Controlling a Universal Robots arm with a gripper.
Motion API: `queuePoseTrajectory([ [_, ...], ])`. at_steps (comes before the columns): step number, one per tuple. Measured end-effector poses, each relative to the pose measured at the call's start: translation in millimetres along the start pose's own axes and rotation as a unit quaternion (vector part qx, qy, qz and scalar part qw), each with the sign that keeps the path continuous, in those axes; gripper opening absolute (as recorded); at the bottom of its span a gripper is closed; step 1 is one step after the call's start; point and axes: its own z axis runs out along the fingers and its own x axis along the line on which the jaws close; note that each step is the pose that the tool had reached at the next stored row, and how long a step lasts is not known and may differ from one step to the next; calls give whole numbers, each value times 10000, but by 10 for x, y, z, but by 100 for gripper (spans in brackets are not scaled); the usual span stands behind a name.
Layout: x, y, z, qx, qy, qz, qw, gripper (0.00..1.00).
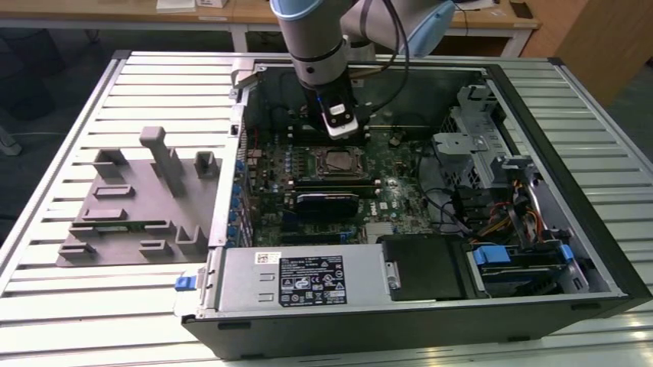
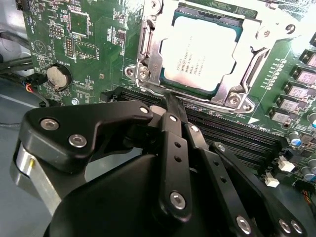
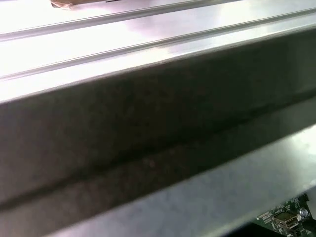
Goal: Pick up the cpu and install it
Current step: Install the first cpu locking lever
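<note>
As I scan the exterior view from its left, a gray fixture block (image 1: 138, 206) with upright posts lies on the slatted counter (image 1: 61, 306), beside the open computer case (image 1: 429, 306). My arm (image 1: 316, 38) descends into the case near its middle, and the pincer (image 1: 342, 131) hangs just above the green motherboard (image 1: 398, 183). Directly beneath it sits the socket (image 1: 337, 162), and the cpu (image 1: 337, 161) lies inside that metal frame. In the second wrist view the cpu (image 2: 200, 52) rests flat within the socket (image 2: 148, 69), its silvery top facing up, the frame around it. The pincer (image 2: 173, 106) hovers just short of the socket's near edge, grasping nothing; its black fingers (image 2: 174, 148) appear drawn close together, meeting at a narrow tip. Toward the exterior view's right, drive bays and bundled cables (image 1: 490, 214) fill the case.
</note>
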Motion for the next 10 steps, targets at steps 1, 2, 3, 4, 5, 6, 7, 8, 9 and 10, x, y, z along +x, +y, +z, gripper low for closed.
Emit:
queuePoseTrajectory([
  [1,-1,-2,0,-6,2,1,10000,11],
  [2,-3,-7,0,-15,5,4,10000,11],
  [3,-5,-13,0,-26,8,7,10000,11],
  [4,-8,-20,-1,-37,12,10,10000,11],
  [5,-11,-28,-2,-52,17,14,10000,11],
  [6,-13,-34,-4,-70,24,19,10000,11],
  [7,-15,-40,-4,-90,31,25,10000,11],
  [8,-18,-46,-5,-112,39,31,9999,11],
  [9,-20,-50,-6,-131,46,36,9999,11],
  [10,-23,-54,-6,-153,54,43,9999,11],
])
